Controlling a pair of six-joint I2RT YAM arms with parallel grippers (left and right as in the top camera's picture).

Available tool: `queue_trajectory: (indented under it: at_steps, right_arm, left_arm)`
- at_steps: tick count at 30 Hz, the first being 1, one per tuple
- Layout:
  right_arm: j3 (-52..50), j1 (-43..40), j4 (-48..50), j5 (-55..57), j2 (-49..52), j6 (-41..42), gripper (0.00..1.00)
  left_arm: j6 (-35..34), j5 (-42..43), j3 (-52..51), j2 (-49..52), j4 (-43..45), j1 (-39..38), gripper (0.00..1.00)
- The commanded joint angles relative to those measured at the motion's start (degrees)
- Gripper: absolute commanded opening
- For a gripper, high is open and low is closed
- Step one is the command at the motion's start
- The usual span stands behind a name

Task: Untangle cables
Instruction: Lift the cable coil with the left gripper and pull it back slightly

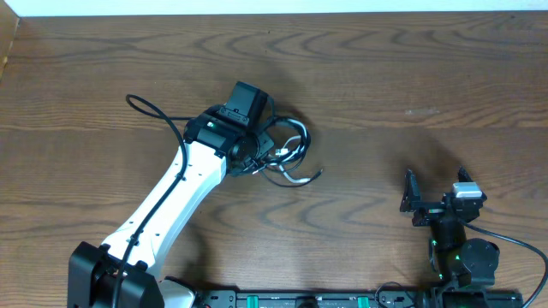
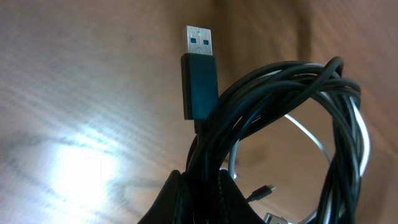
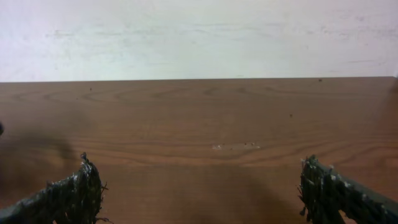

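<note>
Several thin cords, mostly black with one pale strand, bunched into a single coil: the cables (image 1: 289, 154), at about the middle of the table (image 1: 385, 77), pinched by the left gripper (image 1: 254, 159). In the left wrist view, rise out of the pressed-together fingers (image 2: 168, 202) at 6 o'clock and loop round toward 3 o'clock.

Look light, limp and smooth-jacketed; likely to slide through a loose pinch and to spring back into loops once let go. Stiffest parts, by judgement: the plug ends. Best second hold is probably the USB plug (image 2: 199, 68), upright at 12 o'clock of the coil, or the cord just below it, to draw that one strand out with the rest held fast.

At 4 o'clock from the coil and well apart, the right gripper (image 1: 437, 195), fingers spread wide over bare wood, holding nothing.

Hard to make out: the count of cords, the order of the crossings, the far end of the pale strand (image 2: 314, 142). Low inside the loop, a small plug (image 2: 266, 189), blurred, parent cord unclear. Cut off at the lower edge of the wrist view: the pinch point itself. From overhead, part of the coil hidden under the left wrist, one loose tail pointing toward 4 o'clock.
</note>
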Motion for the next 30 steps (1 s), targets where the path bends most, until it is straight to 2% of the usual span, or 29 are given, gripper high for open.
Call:
queue_trajectory:
  at_steps: [1, 5, 30]
  right_arm:
    - [-0.1, 0.3, -0.2, 0.2, -0.2, 0.8, 0.99]
    - [-0.1, 0.3, -0.2, 0.2, -0.2, 0.8, 0.99]
    - [-0.1, 0.3, -0.2, 0.2, -0.2, 0.8, 0.99]
  left_arm:
    - [-0.7, -1.6, -0.2, -0.8, 1.3, 0.0, 0.08]
    - [1.9, -1.6, -0.2, -0.8, 0.5, 0.0, 0.08]
    - [1.9, -1.6, -0.2, -0.8, 0.4, 0.0, 0.08]
